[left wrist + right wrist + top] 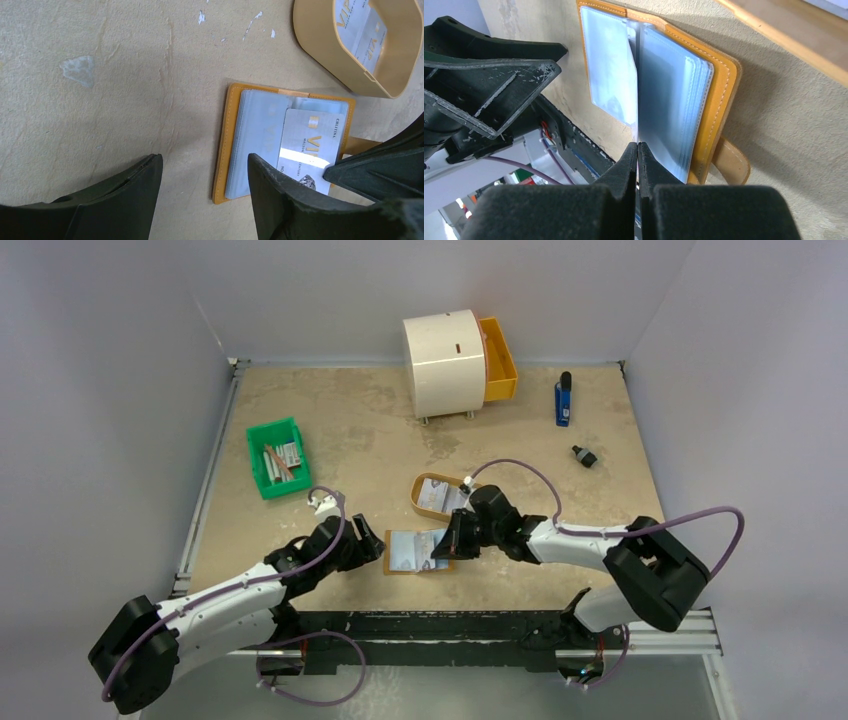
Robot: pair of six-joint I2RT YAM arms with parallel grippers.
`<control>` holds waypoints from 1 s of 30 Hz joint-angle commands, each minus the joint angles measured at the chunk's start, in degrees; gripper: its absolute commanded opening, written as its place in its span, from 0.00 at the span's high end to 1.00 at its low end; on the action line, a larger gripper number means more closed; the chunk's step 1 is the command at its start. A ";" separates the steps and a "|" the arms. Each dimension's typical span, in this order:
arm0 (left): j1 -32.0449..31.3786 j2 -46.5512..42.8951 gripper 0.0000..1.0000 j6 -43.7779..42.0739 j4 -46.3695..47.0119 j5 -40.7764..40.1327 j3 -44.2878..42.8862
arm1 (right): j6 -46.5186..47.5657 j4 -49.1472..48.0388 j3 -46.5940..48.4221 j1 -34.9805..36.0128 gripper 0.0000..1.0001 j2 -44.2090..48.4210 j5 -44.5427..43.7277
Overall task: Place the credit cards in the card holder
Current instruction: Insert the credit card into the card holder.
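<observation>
Reaching low and inward with the white-and-black left arm (pixel 215 605), black two-finger left gripper (pixel 372 545) spread wide, holding nothing, fingers (pixel 285 200) angled downward. Stretching leftward from the opposite side with the matching right arm (pixel 575 540), right gripper (pixel 447 545) pinched tight on a thin pale grey-white credit card (pixel 306 150), tips close to the left's.

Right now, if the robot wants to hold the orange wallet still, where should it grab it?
Probably best to grab the card holder by its bare orange left edge, coming in low from the left with the open left end effector. It lies open and flat, that edge pokes out past the plastic sleeves, and the right end effector is pinching a card over the other half.
</observation>
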State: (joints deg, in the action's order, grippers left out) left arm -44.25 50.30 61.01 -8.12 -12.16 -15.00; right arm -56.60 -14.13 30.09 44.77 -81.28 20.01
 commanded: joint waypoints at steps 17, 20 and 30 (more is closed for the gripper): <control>0.13 1.32 0.39 1.28 2.54 1.51 0.44 | 0.53 -5.75 2.20 -0.52 1.00 -4.25 1.96; 0.10 1.84 0.41 1.54 3.55 2.08 0.88 | 0.50 -6.98 2.41 -0.44 1.00 -4.95 1.94; 0.08 3.17 0.55 1.67 5.47 2.89 1.03 | -0.27 -8.81 2.86 -0.39 1.00 -5.65 2.13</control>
State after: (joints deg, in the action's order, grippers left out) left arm -44.25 52.95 62.04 -4.75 -10.20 -14.52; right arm -56.62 -21.02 30.89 44.56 -86.76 21.21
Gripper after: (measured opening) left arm 0.472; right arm 0.004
